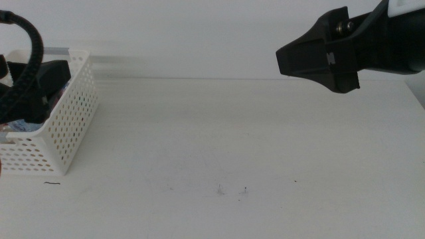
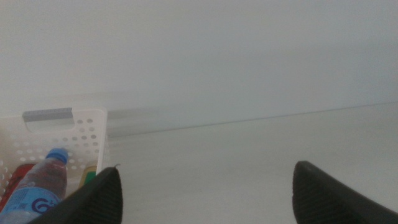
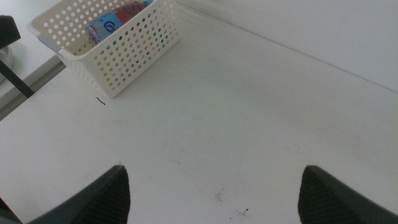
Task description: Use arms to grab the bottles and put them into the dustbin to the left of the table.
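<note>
The white perforated dustbin [image 1: 66, 133] stands at the table's left edge. In the left wrist view the dustbin [image 2: 87, 134] holds the blue-capped water bottle [image 2: 38, 186], the red can [image 2: 15, 177] and a bit of the yellow bottle's green label [image 2: 91, 175]. The right wrist view shows the dustbin [image 3: 124, 53] with the water bottle [image 3: 104, 25] and the red can [image 3: 132, 9] inside. My left gripper [image 2: 208, 186] is open and empty; its arm [image 1: 41, 83] hangs over the dustbin. My right gripper [image 1: 284, 61] is open and empty, raised high over the table's far right [image 3: 214, 186].
The white table [image 1: 219, 133] carries a few small dark specks [image 1: 232, 191] near the front middle and a short dark mark [image 1: 52, 183] by the dustbin's front corner. A black cable [image 1: 30, 46] loops over the dustbin. A white wall runs behind the table.
</note>
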Robot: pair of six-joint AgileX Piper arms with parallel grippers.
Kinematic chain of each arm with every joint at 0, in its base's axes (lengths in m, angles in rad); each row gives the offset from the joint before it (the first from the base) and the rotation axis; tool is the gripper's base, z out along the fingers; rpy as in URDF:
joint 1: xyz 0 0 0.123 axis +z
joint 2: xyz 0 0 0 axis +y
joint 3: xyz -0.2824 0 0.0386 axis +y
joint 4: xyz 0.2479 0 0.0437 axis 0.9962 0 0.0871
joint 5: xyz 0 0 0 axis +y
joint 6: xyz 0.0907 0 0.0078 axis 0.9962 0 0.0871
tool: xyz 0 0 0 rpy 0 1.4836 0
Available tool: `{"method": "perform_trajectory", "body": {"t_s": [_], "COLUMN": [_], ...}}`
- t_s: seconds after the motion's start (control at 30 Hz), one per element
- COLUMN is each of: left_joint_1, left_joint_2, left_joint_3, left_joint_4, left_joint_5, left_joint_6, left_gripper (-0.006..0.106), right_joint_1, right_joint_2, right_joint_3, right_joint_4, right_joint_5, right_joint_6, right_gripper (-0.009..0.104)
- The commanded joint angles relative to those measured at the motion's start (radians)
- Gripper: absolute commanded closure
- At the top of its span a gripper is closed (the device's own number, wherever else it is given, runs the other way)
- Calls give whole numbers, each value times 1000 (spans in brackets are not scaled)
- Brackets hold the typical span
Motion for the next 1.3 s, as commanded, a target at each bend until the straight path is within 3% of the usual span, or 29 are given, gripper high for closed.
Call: {"method": "perform_trajectory", "body": {"t_s": [0.0,0.17,0.27,0.3,0.37,0.53,0.6,0.67,0.87,1.03,1.17,1.27], "left_joint_1": [-8,-8,-8,14,44,134,158,176,220,222,222,222], "left_joint_2": [-6,-6,-23,-93,-142,-346,-430,-512,-730,-737,-737,-737], "left_joint_3": [4,4,4,52,120,362,451,522,697,735,735,735], "left_joint_4": [5,5,5,5,5,-2,-2,-6,-81,-74,-74,-65], "left_joint_5": [-20,-20,-20,-36,-55,-107,-107,-104,-104,-119,-100,-102], "left_joint_6": [-14,-14,-13,-13,-13,-13,-13,-13,-13,-13,-13,-13], "left_gripper": [7,7,7,7,7,7,7,7,7,7,7,7], "right_joint_1": [4,4,0,-49,-114,-346,-449,-534,-710,-738,-740,-739], "right_joint_2": [-2,-2,-20,-89,-137,-272,-345,-432,-776,-1040,-1146,-1146], "right_joint_3": [-9,-9,35,230,355,705,839,948,1241,1382,1390,1390], "right_joint_4": [2,2,44,120,151,156,120,81,83,-5,-30,-36], "right_joint_5": [-7,-7,-29,-200,-329,-727,-841,-855,-823,-793,-644,-648], "right_joint_6": [-8,-8,-8,-8,-8,-8,-8,-8,-8,-8,-8,-8], "right_gripper": [4,4,4,4,4,4,4,4,4,4,4,4]}}
